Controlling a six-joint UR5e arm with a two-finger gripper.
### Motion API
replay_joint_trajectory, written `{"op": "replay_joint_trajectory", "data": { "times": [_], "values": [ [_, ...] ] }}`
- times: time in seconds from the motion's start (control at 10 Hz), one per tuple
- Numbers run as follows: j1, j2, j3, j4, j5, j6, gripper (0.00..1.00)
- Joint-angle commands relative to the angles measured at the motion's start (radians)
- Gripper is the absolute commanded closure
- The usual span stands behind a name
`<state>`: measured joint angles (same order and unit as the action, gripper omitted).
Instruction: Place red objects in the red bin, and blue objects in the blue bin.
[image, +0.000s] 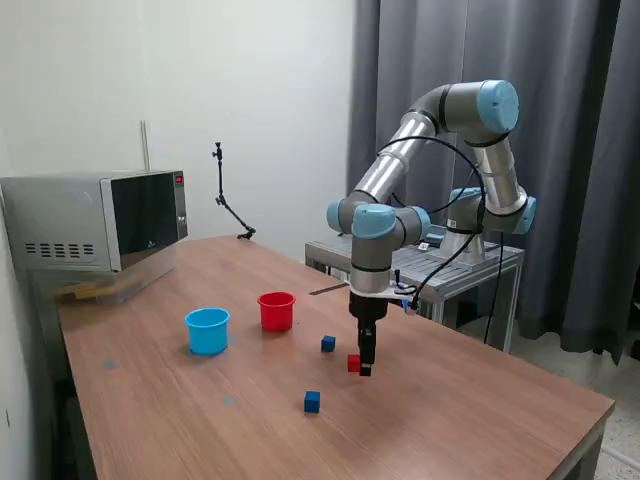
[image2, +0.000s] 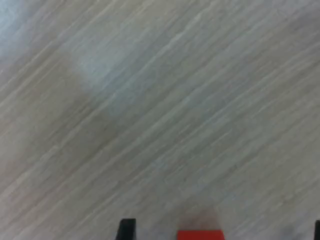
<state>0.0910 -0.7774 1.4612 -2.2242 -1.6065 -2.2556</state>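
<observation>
Jaws astride red cube (image: 354, 363), blue cubes (image: 328, 343) near.

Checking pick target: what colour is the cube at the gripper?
Red cube, at the gripper; clearest in exterior view.

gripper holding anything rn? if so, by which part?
No, nothing. The gripper is down at the table beside a red cube; in the wrist view the cube lies between the fingers, touching neither.

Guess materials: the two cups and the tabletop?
Red cup and blue cup: likely plastic, with uniform saturated colour, thin walls and a slight sheen. Table: wood-look with straight printed-looking grain and a matte finish, probably laminate, though solid wood can't be ruled out.
</observation>
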Motion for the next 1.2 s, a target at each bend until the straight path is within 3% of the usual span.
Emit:
{"op": "replay_joint_trajectory", "data": {
  "times": [0.0, 1.1],
  "values": [
    [-0.002, 0.000, 0.007, 0.000, 0.000, -0.001, 0.00],
    [-0.023, -0.002, 0.005, -0.002, 0.002, -0.004, 0.00]
  ]
}}
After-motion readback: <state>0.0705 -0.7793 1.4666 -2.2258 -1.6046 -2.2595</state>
